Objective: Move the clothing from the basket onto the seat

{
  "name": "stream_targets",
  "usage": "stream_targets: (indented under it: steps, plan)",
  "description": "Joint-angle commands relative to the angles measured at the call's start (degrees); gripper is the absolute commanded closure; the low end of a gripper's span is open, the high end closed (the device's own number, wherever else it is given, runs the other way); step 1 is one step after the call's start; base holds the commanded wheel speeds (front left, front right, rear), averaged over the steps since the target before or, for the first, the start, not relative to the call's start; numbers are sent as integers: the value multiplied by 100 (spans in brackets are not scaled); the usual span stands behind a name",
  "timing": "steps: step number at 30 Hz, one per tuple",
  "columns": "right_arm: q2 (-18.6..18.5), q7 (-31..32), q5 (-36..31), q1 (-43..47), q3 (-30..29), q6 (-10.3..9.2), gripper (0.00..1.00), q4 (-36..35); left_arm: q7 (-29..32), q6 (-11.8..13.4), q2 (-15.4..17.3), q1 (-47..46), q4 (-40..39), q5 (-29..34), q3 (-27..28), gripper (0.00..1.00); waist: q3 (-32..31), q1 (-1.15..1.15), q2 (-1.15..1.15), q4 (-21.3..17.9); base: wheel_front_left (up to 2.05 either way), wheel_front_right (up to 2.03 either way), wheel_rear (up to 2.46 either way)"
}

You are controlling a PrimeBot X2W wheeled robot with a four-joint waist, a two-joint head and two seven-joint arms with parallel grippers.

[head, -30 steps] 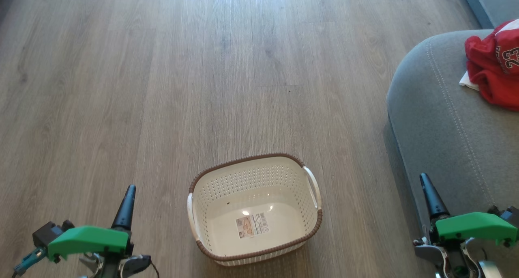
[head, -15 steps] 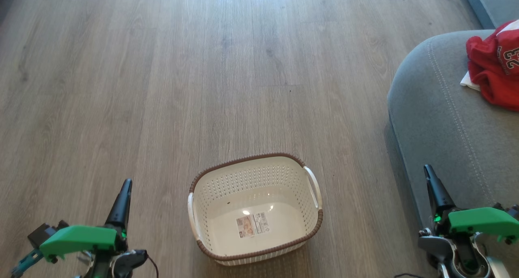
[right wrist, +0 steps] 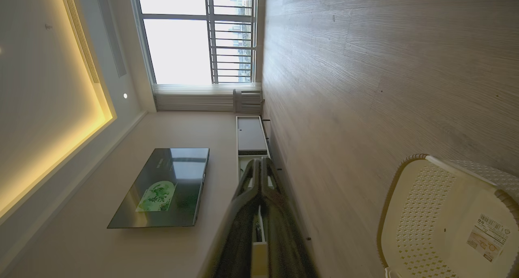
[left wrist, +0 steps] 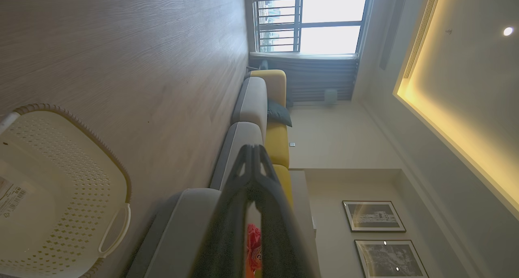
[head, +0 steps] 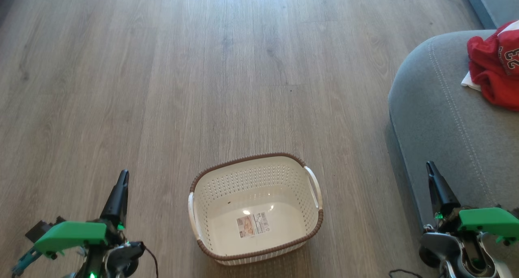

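Note:
The cream basket (head: 255,207) stands on the wood floor in front of me, holding nothing but the paper label on its bottom. The red clothing (head: 494,69) lies bunched on the grey seat (head: 442,107) at the right edge, its "23" showing. My left gripper (head: 123,175) hangs low at the left of the basket, fingertips together and holding nothing. My right gripper (head: 429,164) hangs low at the right, beside the seat's front corner, also shut and holding nothing. The basket (left wrist: 56,188) sits at the lower left of the left wrist view, and the basket (right wrist: 446,221) at the lower right of the right wrist view.
Bare wood floor (head: 202,67) stretches ahead and to the left. A grey and yellow sofa (left wrist: 259,119) runs toward a window. A television (right wrist: 166,186) and a low cabinet (right wrist: 249,136) line the opposite wall.
Both arms have risen slightly in the head view. The basket and the clothing lie where they were.

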Motion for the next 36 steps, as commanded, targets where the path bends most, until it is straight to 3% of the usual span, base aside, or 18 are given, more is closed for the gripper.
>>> stream_targets:
  steps: [1, 36]
  plan:
    - [-22, 34, 33, -317, 90, 0, 100, -225, 45, -54, 42, -273, -190, -36, 217, 100, 0, 0, 0, 0, 0, 0, 0]
    - [-22, 33, 34, -317, 91, 0, 100, -225, 45, -54, 42, -273, -191, -37, 216, 100, 0, 0, 0, 0, 0, 0, 0]
